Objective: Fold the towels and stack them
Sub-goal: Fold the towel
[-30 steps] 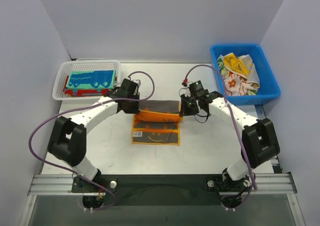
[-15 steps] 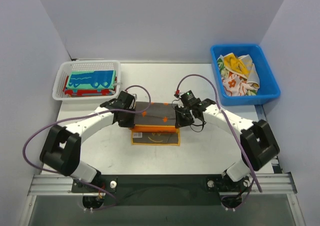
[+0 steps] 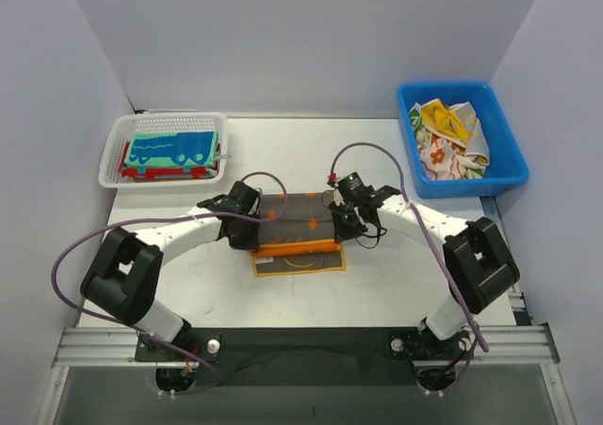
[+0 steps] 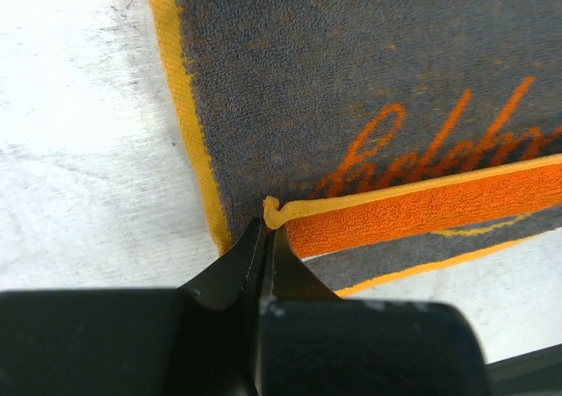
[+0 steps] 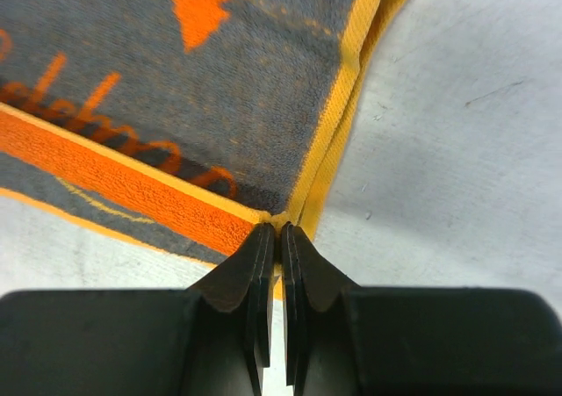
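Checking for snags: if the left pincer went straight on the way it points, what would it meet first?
The grey towel itself: the left pincer is shut on its folded orange-edged corner, tips aimed at the grey layer beneath. The table probably lies right under that.

The only writing you can see is orange script lettering point(image 4: 373, 137) on the grey towel point(image 4: 351, 54), toward three o'clock in the left wrist view and nine o'clock in the right. You cannot make out the word.
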`<state>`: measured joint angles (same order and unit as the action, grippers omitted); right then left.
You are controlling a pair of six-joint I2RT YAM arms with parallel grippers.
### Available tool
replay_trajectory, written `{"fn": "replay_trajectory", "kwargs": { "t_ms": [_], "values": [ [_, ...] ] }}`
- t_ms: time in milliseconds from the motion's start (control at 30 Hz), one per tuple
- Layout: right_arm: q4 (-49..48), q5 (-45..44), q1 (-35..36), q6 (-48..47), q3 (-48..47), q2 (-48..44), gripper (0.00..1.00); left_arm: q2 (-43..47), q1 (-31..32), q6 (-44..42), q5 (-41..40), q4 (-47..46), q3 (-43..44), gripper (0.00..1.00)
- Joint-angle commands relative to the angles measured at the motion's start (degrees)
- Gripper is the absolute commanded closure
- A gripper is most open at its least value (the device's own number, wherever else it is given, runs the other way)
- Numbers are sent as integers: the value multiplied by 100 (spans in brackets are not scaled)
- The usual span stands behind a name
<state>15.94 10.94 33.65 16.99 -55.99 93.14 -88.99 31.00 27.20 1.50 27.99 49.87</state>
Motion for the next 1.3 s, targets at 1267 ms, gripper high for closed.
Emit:
{"fn": "replay_trajectory", "kwargs": {
  "t_ms": [1267],
  "values": [
    [497,-549,-43,-574,-202,-138,100,786,670,488,-800,101,-127,98]
  ]
}}
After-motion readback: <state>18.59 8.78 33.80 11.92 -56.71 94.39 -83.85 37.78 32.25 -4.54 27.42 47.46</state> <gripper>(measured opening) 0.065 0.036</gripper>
